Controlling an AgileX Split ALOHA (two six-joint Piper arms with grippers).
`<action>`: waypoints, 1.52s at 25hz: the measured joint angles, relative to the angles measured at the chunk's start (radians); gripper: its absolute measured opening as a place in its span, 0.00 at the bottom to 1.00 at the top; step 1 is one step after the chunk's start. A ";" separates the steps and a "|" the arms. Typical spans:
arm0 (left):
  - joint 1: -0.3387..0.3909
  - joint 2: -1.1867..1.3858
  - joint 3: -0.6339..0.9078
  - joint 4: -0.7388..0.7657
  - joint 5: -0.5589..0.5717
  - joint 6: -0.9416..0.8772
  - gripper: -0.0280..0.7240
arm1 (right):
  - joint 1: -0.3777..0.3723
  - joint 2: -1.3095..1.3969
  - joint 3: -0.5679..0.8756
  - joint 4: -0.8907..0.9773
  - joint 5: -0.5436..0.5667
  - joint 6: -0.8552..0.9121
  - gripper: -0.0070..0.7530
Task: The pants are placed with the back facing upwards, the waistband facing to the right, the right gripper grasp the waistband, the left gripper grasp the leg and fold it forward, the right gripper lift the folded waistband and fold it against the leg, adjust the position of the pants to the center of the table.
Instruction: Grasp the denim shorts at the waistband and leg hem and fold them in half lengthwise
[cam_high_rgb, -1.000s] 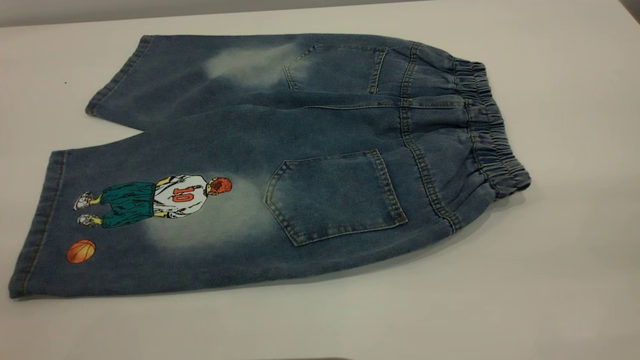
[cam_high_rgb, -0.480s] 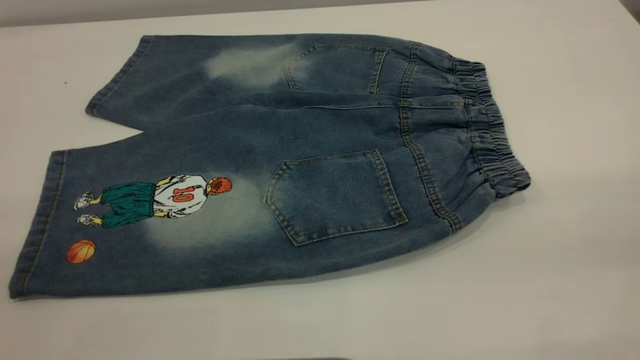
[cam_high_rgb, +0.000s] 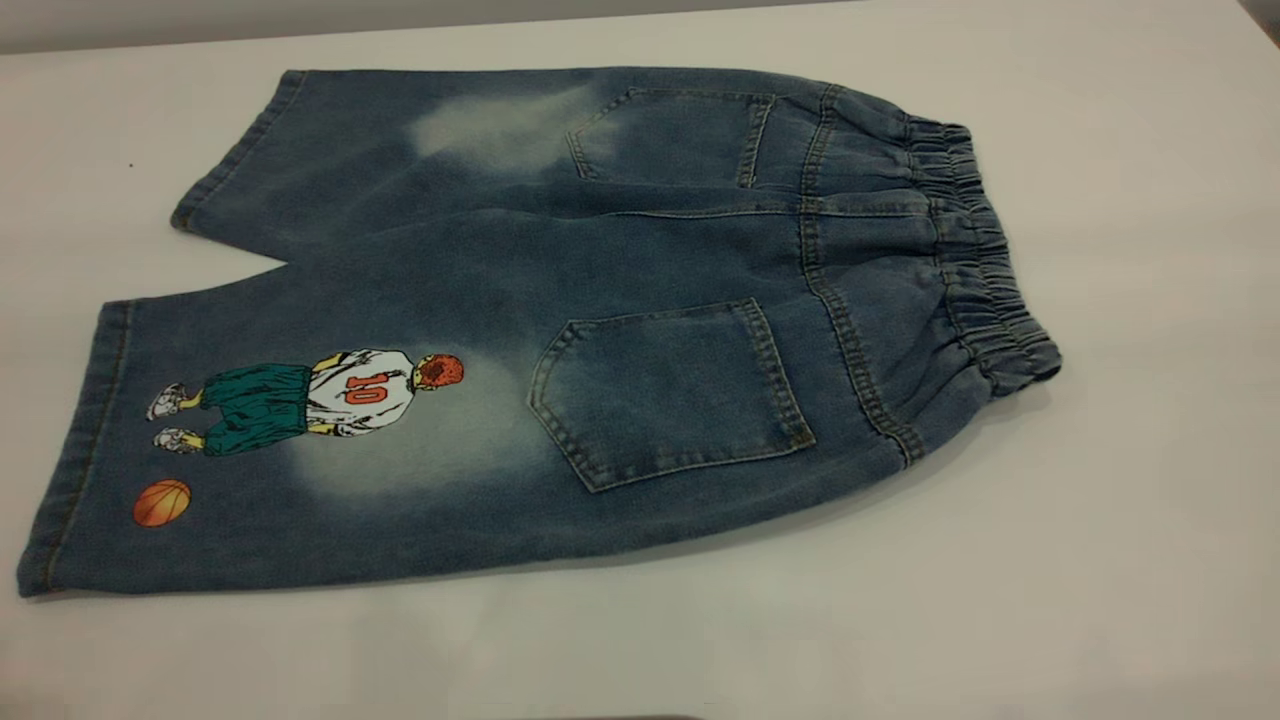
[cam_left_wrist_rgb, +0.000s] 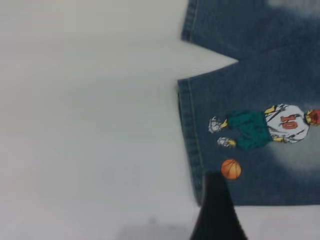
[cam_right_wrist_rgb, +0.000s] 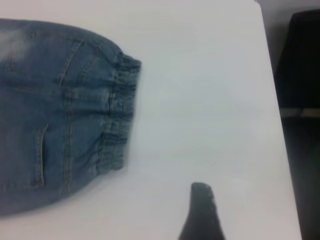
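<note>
The pants (cam_high_rgb: 560, 320) lie flat and back-up on the table (cam_high_rgb: 1150, 500), both patch pockets showing. The puckered waistband (cam_high_rgb: 975, 250) points right. The leg (cam_high_rgb: 300, 440) with the "10" player and orange basketball lies at the front left, and the plain leg sits behind it. Neither gripper shows in the exterior view. In the left wrist view, the black tip of my left gripper (cam_left_wrist_rgb: 216, 200) sits over the hem corner of the leg (cam_left_wrist_rgb: 260, 150), just by the basketball. In the right wrist view, my right gripper (cam_right_wrist_rgb: 202, 210) hangs over bare table, apart from the waistband (cam_right_wrist_rgb: 117, 115).
Bare tabletop (cam_high_rgb: 700, 650) surrounds the shorts on all sides. In the right wrist view the table's edge (cam_right_wrist_rgb: 272, 100) runs close by, with a dark object (cam_right_wrist_rgb: 302, 75) beyond it. A grey wall strip (cam_high_rgb: 300, 15) lies behind the table.
</note>
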 joint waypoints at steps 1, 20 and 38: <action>0.000 0.054 -0.019 -0.013 -0.009 -0.001 0.63 | 0.000 0.032 -0.001 0.002 -0.025 0.000 0.65; 0.000 0.516 -0.080 -0.255 -0.306 0.110 0.63 | 0.000 0.695 -0.001 0.555 -0.206 -0.343 0.75; 0.000 0.611 -0.080 -0.257 -0.408 0.113 0.63 | 0.000 1.327 -0.011 1.151 -0.365 -0.869 0.75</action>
